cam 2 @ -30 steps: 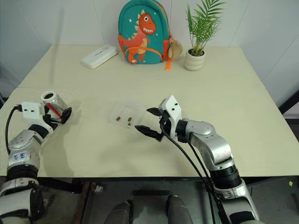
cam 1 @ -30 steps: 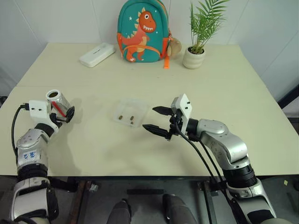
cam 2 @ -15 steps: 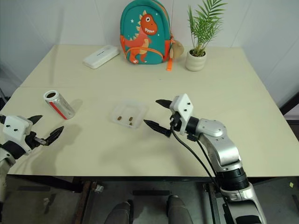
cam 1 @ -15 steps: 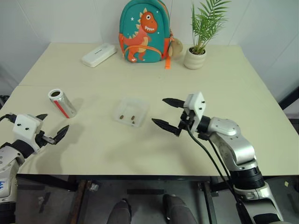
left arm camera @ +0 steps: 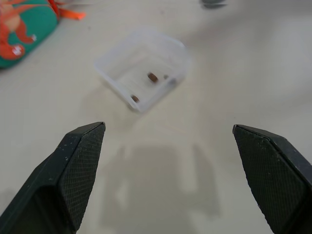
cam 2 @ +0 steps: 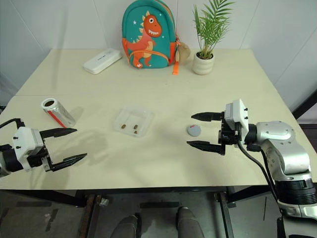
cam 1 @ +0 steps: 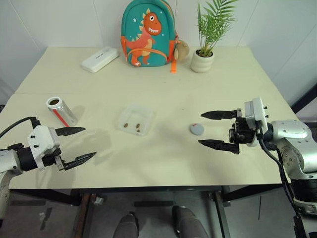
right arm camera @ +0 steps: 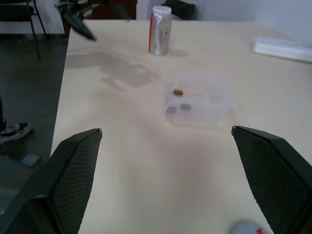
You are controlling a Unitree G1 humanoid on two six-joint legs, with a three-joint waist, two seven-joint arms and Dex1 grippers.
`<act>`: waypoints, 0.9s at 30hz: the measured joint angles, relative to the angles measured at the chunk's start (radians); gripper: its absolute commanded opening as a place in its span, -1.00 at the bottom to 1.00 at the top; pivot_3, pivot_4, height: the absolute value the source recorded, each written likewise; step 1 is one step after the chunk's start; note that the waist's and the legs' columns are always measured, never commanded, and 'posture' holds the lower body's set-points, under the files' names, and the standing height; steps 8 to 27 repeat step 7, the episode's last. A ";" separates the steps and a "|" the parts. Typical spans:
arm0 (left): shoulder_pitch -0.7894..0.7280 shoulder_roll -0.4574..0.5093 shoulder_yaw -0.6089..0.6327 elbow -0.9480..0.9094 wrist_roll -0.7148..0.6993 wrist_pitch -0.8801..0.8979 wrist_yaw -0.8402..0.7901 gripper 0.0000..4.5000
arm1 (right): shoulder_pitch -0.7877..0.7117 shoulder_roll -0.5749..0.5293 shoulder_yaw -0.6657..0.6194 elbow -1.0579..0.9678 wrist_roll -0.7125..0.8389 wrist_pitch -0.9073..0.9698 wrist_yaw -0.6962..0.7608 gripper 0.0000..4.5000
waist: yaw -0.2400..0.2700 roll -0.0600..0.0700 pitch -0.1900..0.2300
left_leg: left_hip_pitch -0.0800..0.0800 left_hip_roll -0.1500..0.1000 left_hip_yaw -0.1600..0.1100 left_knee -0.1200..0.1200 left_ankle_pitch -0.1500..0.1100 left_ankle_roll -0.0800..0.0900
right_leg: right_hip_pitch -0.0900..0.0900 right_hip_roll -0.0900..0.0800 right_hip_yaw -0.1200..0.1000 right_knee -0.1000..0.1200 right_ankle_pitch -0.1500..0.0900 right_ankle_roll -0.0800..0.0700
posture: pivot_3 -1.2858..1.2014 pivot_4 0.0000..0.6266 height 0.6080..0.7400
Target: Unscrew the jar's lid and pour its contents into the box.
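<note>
The clear box [cam 1: 133, 119] sits mid-worktop [cam 1: 163, 89] with a few brown pieces [cam 1: 132, 124] inside. The jar [cam 1: 61, 111] stands open-mouthed and upright, well to the box's left. The lid [cam 1: 196, 129] lies flat to the box's right. The left gripper [cam 1: 74, 146] and right gripper [cam 1: 212, 129] both hover spread wide and empty, either side of the box.

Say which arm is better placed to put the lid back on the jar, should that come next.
Right, probably. The lid lies on the table just off the open right gripper, with the box between it and the jar. The open left gripper is beside the jar, better suited to steady it.
</note>
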 measured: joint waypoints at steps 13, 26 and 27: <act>0.008 -0.017 -0.012 0.009 -0.001 0.003 -0.002 0.99 | 0.089 0.015 -0.032 -0.037 -0.055 -0.072 -0.079 1.00 | -0.012 -0.001 0.001 | 0.002 0.000 0.007 0.000 -0.002 0.002 | -0.002 0.001 0.008 0.000 0.001 0.003 | 0.03 -0.52 1.00; 0.008 -0.017 -0.012 0.009 -0.001 0.003 -0.002 0.99 | 0.089 0.015 -0.032 -0.037 -0.055 -0.072 -0.079 1.00 | -0.012 -0.001 0.001 | 0.002 0.000 0.007 0.000 -0.002 0.002 | -0.002 0.001 0.008 0.000 0.001 0.003 | 0.03 -0.52 1.00; 0.008 -0.017 -0.012 0.009 -0.001 0.003 -0.002 0.99 | 0.089 0.015 -0.032 -0.037 -0.055 -0.072 -0.079 1.00 | -0.012 -0.001 0.001 | 0.002 0.000 0.007 0.000 -0.002 0.002 | -0.002 0.001 0.008 0.000 0.001 0.003 | 0.03 -0.52 1.00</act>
